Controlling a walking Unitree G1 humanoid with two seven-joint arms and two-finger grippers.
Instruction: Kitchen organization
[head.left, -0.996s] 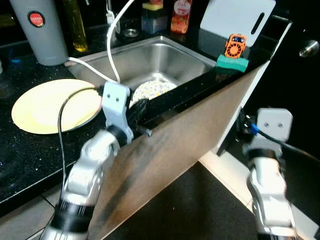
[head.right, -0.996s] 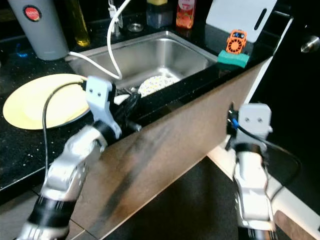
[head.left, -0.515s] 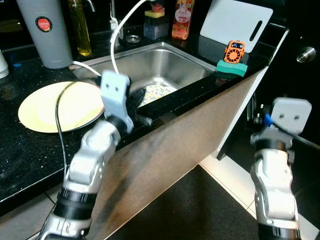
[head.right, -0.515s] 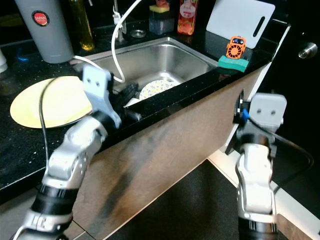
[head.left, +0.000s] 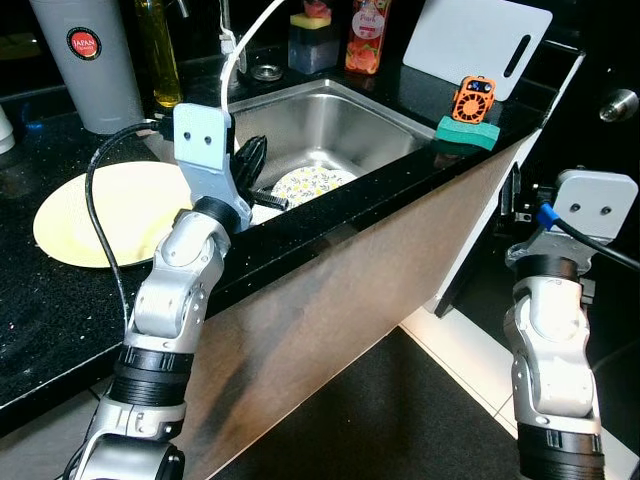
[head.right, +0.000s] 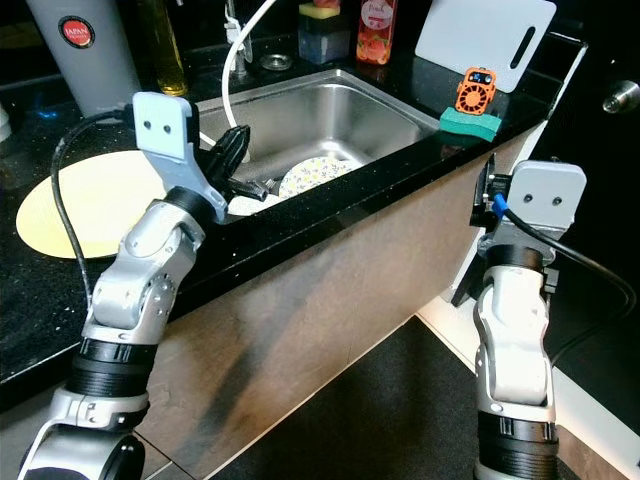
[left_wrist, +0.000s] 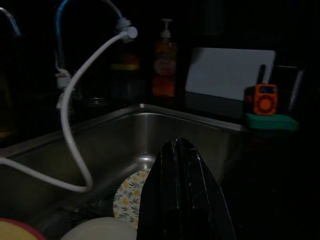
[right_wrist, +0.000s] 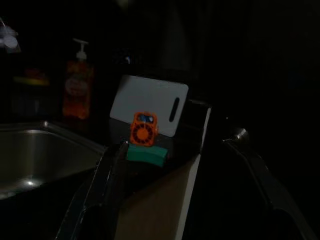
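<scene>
While my left end effector (head.right: 238, 145) hangs clenched and empty over the sink (head.left: 345, 112), the flowered plate (head.left: 305, 183) lies inside it; my right end effector (right_wrist: 180, 200) is spread open beside the desk (head.left: 60, 300).

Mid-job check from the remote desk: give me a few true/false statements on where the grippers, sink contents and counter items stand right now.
1. The left gripper hangs over the sink, fingers shut together. True.
2. The left gripper is holding the floral plate. False: that plate lies in the sink bottom, and the fingers are shut on nothing.
3. The yellow plate sits on the counter to the robot's left of the sink. True.
4. The orange gadget stands directly on the white cutting board. False: it stands on a green sponge at the counter edge.
5. The right gripper has its fingers open. True.
</scene>
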